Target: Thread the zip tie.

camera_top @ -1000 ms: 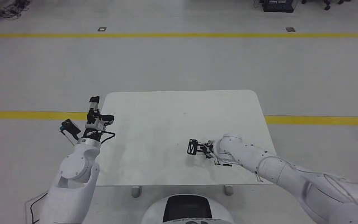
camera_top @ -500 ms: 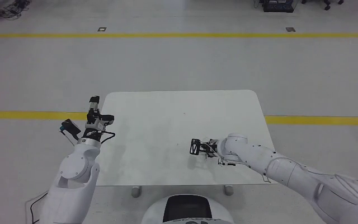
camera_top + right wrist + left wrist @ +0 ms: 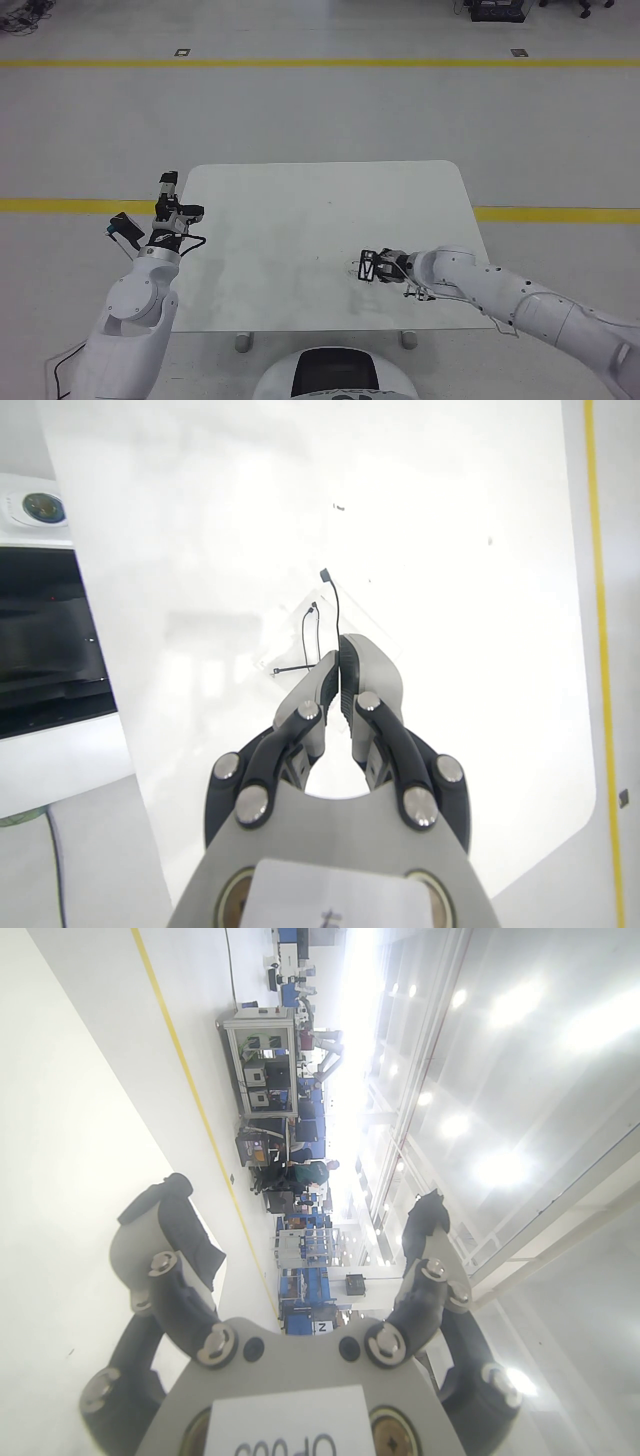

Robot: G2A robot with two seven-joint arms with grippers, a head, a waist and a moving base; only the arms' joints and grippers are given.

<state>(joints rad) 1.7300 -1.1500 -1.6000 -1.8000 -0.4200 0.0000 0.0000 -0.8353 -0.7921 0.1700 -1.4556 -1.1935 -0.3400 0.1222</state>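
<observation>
While over the near half of the tabletop, pinches the zip tie in the right claw. Thin black strap, nearly straight, jutting out from the grip, small square head at its end. Left claw spread open beside the tabletop's edge.

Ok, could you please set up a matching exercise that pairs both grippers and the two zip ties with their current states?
Things:
1. left gripper
2. right gripper
3. straight zip tie
4. curved zip tie

States:
A. lying loose on the table
B. open, holding nothing
C. pinched in a gripper, head sticking out
D. shut on a tie

Pairs: 1-B, 2-D, 3-C, 4-A.
</observation>
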